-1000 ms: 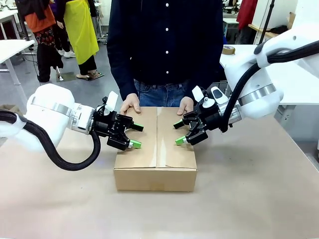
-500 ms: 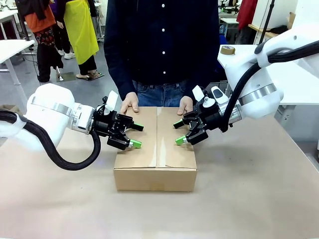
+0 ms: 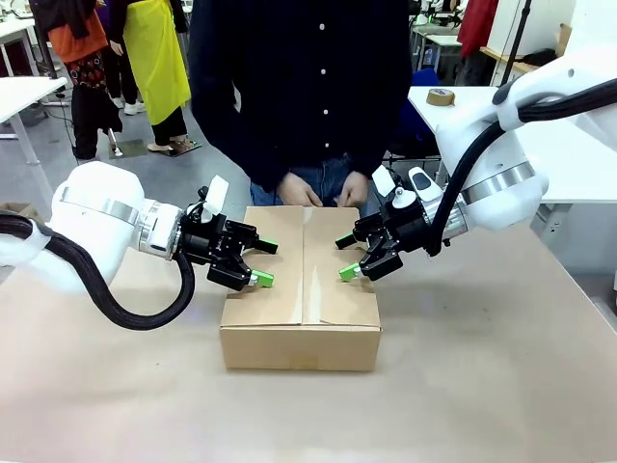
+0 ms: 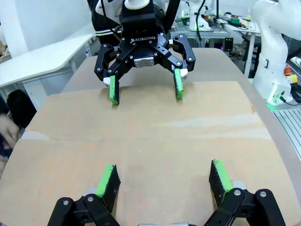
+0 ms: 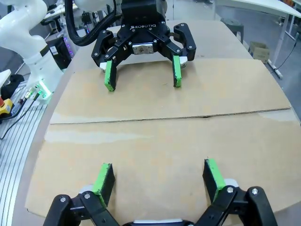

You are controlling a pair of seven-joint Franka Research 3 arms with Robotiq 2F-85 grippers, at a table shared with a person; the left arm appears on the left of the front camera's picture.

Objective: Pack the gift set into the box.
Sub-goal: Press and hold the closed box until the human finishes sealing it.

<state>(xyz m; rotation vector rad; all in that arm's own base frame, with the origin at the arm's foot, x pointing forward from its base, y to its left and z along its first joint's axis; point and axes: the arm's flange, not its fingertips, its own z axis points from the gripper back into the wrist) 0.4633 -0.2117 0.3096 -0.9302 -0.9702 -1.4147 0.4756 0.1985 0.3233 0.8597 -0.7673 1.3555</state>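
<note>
Claws (image 3: 265,262) (image 3: 347,258) spread open above the closed box (image 3: 301,347) on a tan table (image 3: 463,386), white tables (image 3: 540,145) behind.

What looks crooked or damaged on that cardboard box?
Nothing is badly wrong. The box sits straight, but its top flaps meet at a slightly uneven seam, and pale scuffed streaks run beside it.

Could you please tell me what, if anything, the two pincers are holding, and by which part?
Nothing: the left pincer and right pincer both stand open over the box's closed flaps.
</note>
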